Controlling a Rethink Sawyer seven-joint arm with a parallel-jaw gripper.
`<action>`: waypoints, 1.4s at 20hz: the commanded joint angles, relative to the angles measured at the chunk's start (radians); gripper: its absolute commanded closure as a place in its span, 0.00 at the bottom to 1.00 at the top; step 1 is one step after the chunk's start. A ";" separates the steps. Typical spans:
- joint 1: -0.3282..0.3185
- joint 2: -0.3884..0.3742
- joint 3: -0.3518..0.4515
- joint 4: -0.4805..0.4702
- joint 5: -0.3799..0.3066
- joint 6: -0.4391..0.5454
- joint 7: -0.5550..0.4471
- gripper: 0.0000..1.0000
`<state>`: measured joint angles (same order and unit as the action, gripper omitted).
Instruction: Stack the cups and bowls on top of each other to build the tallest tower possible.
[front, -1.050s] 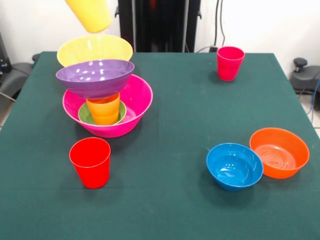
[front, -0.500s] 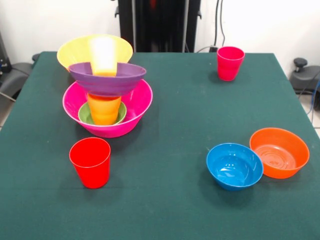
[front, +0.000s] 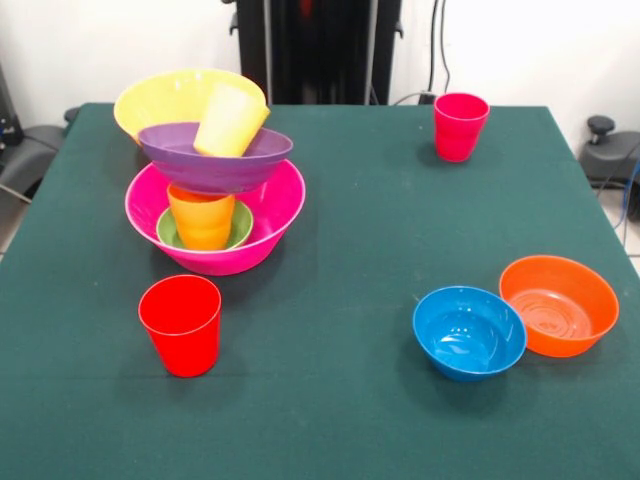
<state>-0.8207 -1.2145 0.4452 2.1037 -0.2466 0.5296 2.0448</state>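
1. Gripper: I cannot see it anywhere in my front view, so I cannot say how its fingers stand; only the dark column of the robot shows past the table's far edge.
2. The tower, on the picture's left: its base is the big hot-pink bowl, resting on the green table.
3. Inside the hot-pink bowl sits the small green bowl, and the orange cup stands upright in it.
4. The wide purple bowl rests on top of the orange cup, overhanging the hot-pink bowl's rim.
5. The yellow cup lies tilted inside the purple bowl, leaning with its mouth up and to the right.
6. The big orange-yellow bowl stands just behind the purple bowl; I cannot tell whether the two touch.
7. The red cup stands upright on the table in front of the tower, apart from it.
8. The crimson-pink cup stands upright near the far right of the table, well apart from the rest.
9. The medium blue bowl and medium orange bowl sit upright at the near right, just beside each other, rims touching or almost so.
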 joint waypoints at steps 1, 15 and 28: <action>0.082 0.132 -0.006 0.000 -0.049 0.010 0.038 0.00; 0.611 0.366 -0.298 -0.387 -0.106 -0.119 0.278 0.00; 0.681 0.452 -0.375 -0.474 0.021 -0.082 0.249 0.00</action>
<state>-0.1212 -0.8476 0.1258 1.7016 -0.2495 0.3940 2.1416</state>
